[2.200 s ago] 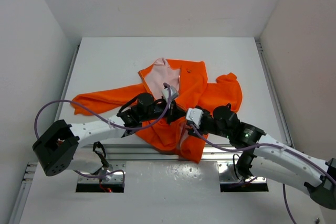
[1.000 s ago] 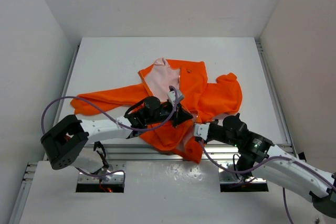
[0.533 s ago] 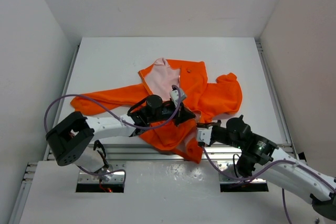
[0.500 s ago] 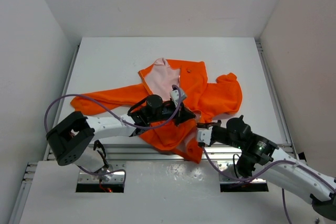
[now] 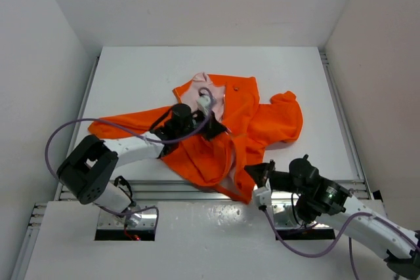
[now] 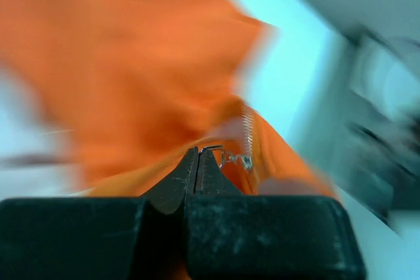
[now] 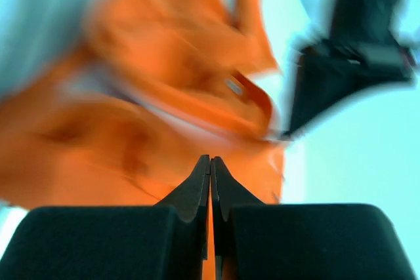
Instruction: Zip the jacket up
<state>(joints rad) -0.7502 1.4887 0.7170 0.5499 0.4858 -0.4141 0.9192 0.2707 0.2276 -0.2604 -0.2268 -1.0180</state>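
Seen from above, the jacket [image 5: 262, 119] lies rumpled on the white desk [image 5: 131, 77], soft orange cloth with pale pink lining [image 5: 195, 98] at the collar and its hem at the near edge, the right gripper [image 5: 252, 171] just beside it. The left wrist view shows the left gripper [image 6: 198, 154], its scuffed black wedge fingers pinched on the thin metal zipper pull [image 6: 231, 158] below silvery zipper teeth [image 6: 248, 122]. The blurred right wrist view shows the right gripper's fingers pressed together over orange cloth; whether they pinch any I cannot tell.
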